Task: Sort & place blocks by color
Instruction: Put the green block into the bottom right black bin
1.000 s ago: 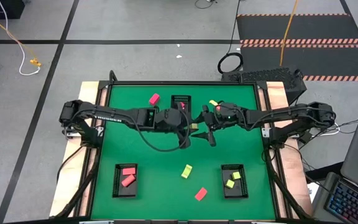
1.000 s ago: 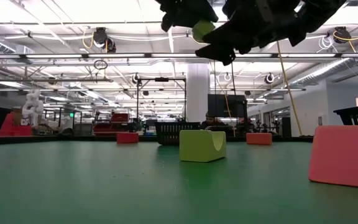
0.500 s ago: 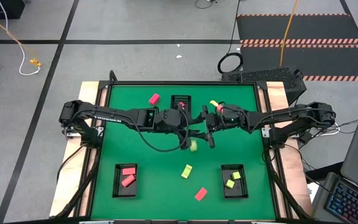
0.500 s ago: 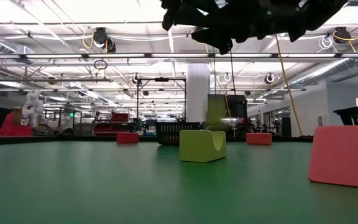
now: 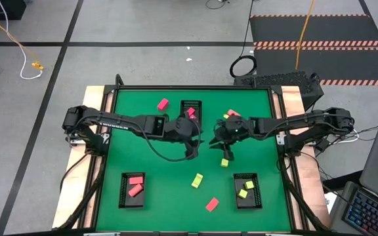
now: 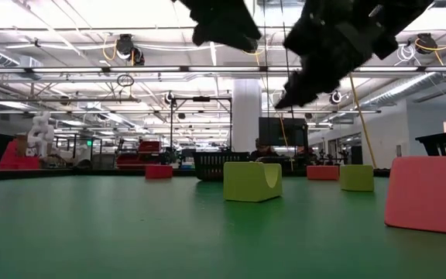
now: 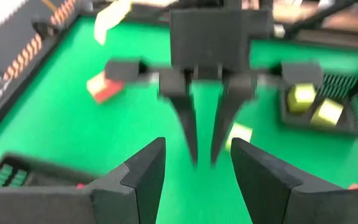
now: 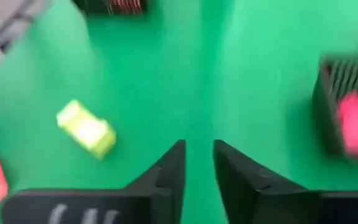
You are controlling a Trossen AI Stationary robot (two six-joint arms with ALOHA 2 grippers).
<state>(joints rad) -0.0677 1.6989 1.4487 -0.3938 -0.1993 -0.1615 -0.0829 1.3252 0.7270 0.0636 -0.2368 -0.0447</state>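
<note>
Over the table centre: both grippers empty, loose yellow-green block nearest the right arm.

Green table (image 5: 130,137) carries three black mesh trays (image 5: 132,190). Left gripper (image 5: 190,145) and right gripper (image 5: 223,145) hang side by side, fingers parted, holding nothing. A yellow-green block (image 5: 224,162) lies on the mat just below the right gripper, toward the yellow-green tray (image 5: 246,191); its long axis cannot be told.

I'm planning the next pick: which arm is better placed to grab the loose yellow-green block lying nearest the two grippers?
Right, probably. The right gripper hangs empty, almost directly above that small yellow-green block, while the left gripper sits farther off.
</note>
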